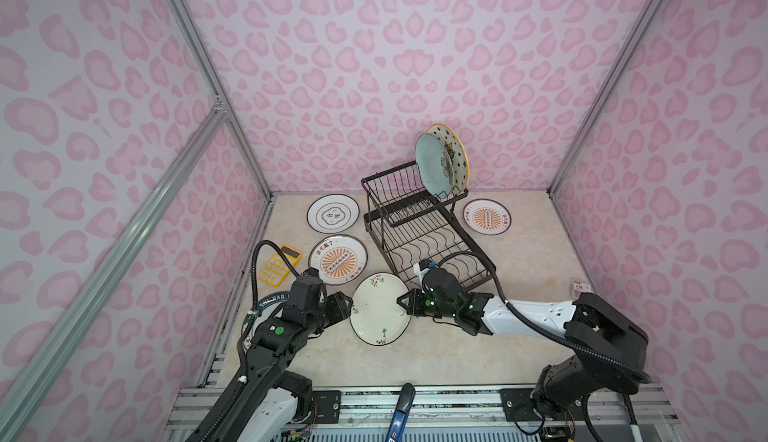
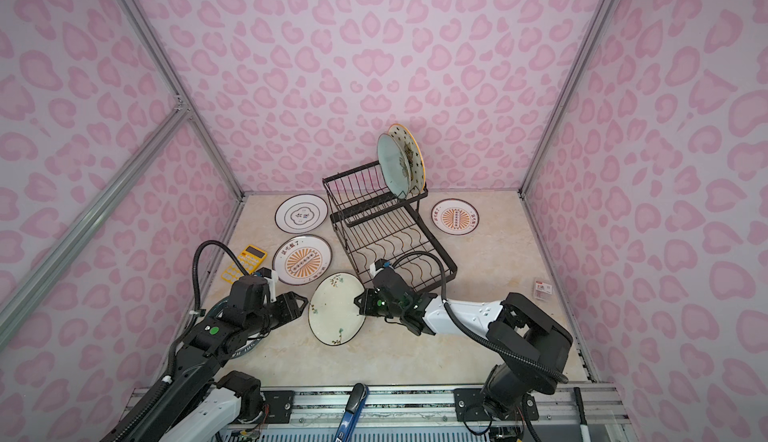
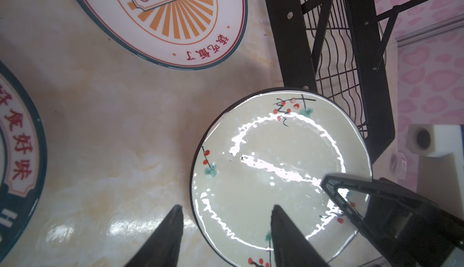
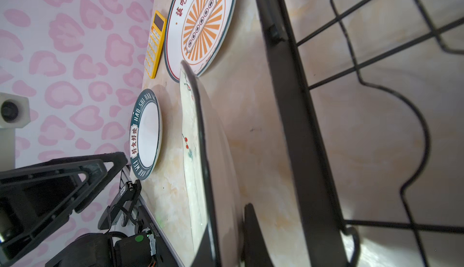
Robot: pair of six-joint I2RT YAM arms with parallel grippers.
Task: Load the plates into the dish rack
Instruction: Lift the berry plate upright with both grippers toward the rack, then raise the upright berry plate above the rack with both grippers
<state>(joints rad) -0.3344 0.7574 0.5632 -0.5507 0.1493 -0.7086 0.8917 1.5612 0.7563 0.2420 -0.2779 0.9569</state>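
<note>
My right gripper (image 1: 401,300) (image 4: 228,215) is shut on the right rim of the cream floral plate (image 1: 376,309) (image 2: 334,313) (image 4: 193,140), which is tilted just in front of the dish rack (image 1: 432,248) (image 2: 390,244). My left gripper (image 1: 348,306) (image 3: 226,206) is open at the plate's left rim, one finger over the plate (image 3: 271,172) and one over the table. A pale blue plate (image 1: 432,167) and a starred plate (image 1: 457,149) stand in the rack's raised basket. Flat on the table lie a white black-ringed plate (image 1: 333,213), two orange sunburst plates (image 1: 337,259) (image 1: 487,216) and a dark-green-rimmed plate (image 4: 145,135) under my left arm.
A yellow calculator (image 1: 279,264) lies at the left wall beside the near sunburst plate. A small red-and-white packet (image 1: 578,286) sits at the right wall. A blue-handled tool (image 1: 401,411) rests on the front rail. Pink patterned walls close in three sides.
</note>
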